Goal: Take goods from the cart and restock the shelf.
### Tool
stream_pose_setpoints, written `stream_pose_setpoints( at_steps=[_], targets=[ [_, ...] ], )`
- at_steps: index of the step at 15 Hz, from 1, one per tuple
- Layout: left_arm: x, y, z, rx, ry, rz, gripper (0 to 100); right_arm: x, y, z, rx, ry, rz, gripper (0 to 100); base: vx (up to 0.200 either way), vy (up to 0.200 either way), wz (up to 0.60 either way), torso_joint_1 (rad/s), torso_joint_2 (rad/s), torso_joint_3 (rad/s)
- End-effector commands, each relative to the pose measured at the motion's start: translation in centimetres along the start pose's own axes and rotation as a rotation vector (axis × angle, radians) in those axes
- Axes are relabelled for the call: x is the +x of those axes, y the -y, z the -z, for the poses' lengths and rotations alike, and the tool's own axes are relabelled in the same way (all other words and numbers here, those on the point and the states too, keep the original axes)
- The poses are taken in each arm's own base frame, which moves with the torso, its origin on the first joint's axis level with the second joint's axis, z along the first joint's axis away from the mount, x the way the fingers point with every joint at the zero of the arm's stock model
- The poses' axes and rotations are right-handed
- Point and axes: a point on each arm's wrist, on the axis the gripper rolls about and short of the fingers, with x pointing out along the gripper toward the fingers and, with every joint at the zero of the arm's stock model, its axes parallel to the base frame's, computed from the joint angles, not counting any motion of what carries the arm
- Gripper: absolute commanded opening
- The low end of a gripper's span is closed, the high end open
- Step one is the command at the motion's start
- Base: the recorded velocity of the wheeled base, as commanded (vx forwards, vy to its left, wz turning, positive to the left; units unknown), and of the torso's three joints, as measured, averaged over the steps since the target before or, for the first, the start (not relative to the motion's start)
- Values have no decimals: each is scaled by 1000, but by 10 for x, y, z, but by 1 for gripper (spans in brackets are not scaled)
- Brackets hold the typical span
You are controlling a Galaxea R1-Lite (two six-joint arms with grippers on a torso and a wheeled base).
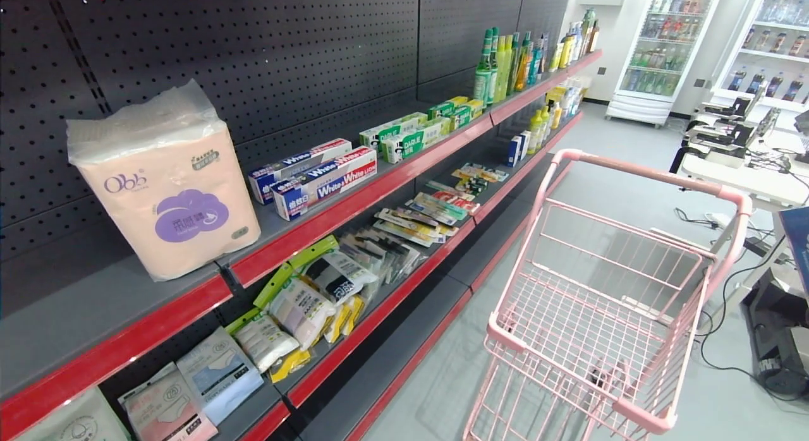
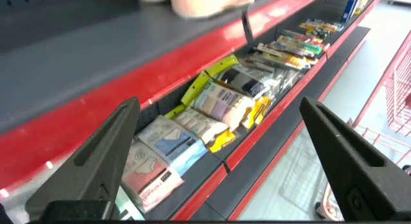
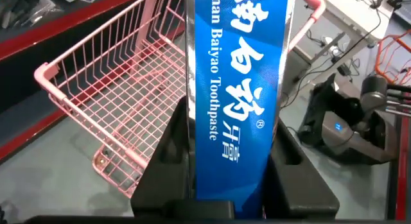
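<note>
My right gripper (image 3: pixel 230 161) is shut on a blue toothpaste box (image 3: pixel 236 76), which stands upright between the dark fingers (image 3: pixel 168 147). Below and behind it is the pink wire cart (image 3: pixel 112 89). In the head view the same cart (image 1: pixel 632 175) stands in the aisle right of the shelf, its basket bare, and a corner of a dark blue panel (image 1: pixel 797 239) shows at the right edge. My left gripper (image 2: pixel 218 163) is open, its two fingers (image 2: pixel 109 156) spread wide, with nothing between them. It hangs in front of the lower shelf's underwear packets (image 2: pixel 168 150).
The top shelf (image 1: pixel 354 204) carries a tissue pack (image 1: pixel 165 179), toothpaste boxes (image 1: pixel 325 182) and bottles (image 1: pixel 505 65) farther along. Lower shelves hold packets and toothbrushes (image 1: pixel 417 220). Drinks fridges (image 1: pixel 663 49), a desk and cables sit beyond the cart at right.
</note>
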Motion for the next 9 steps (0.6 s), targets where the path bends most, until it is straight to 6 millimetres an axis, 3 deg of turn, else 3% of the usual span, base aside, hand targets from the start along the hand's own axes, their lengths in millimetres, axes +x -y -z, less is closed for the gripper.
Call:
stream_pose_setpoints(
  at_steps=[1, 9],
  targets=[
    [0, 0, 0, 0, -2, -1, 100, 0, 1, -2, -1, 4, 1, 0, 0, 0, 0, 242, -515, -295],
    [0, 0, 0, 2, -2, -1, 100, 0, -2, 4, -45, -6, -12, 0, 0, 0, 0, 190, -392, -216]
  ],
)
